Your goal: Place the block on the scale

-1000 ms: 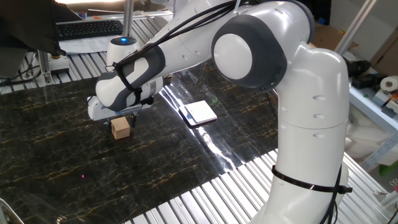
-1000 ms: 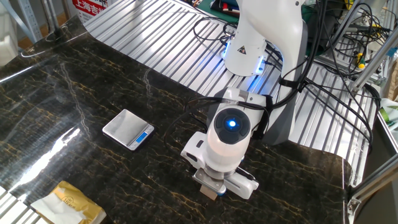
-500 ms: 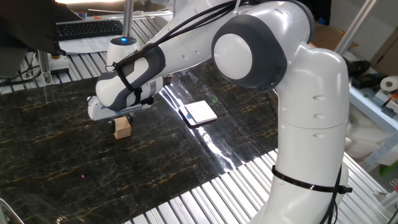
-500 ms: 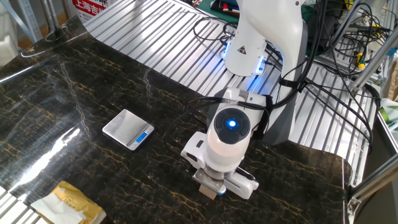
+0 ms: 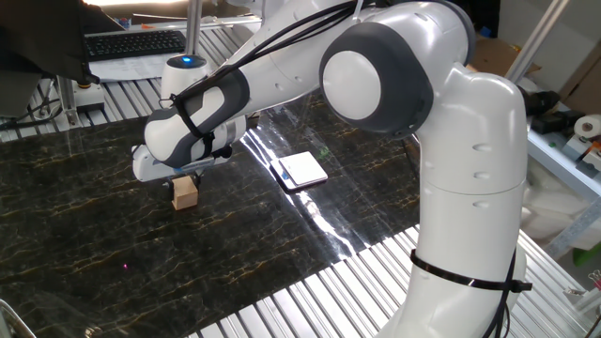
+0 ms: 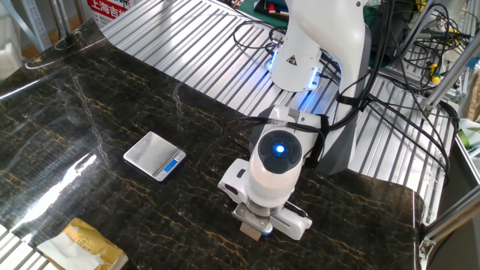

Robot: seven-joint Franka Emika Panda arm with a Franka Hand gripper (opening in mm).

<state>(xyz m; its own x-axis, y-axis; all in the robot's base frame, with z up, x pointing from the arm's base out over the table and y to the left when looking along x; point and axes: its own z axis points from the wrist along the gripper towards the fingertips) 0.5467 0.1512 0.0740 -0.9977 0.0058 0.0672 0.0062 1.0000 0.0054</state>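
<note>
The block [image 5: 185, 194] is a small tan wooden cube resting on the dark marble table [image 5: 84, 244], left of centre. My gripper [image 5: 186, 183] comes straight down onto it, and its dark fingers look pressed against the cube's sides. From the other side only a corner of the block [image 6: 253, 232] shows beneath the gripper [image 6: 253, 227]. The scale [image 5: 302, 170], a thin square with a shiny white plate, lies to the block's right, apart from it. In the other fixed view the scale [image 6: 154, 155] shows its small blue mark.
A tan packet with yellow material [image 6: 82, 244] lies near the table's front corner. A keyboard [image 5: 136, 42] sits behind the marble on the ribbed metal surface [image 5: 310, 291]. The robot base [image 6: 315, 45] and cables [image 6: 397, 112] stand at the far side.
Over the last second the visible finger moved in against the block, and the block shifted and turned slightly. Nothing has changed in the last half second.
</note>
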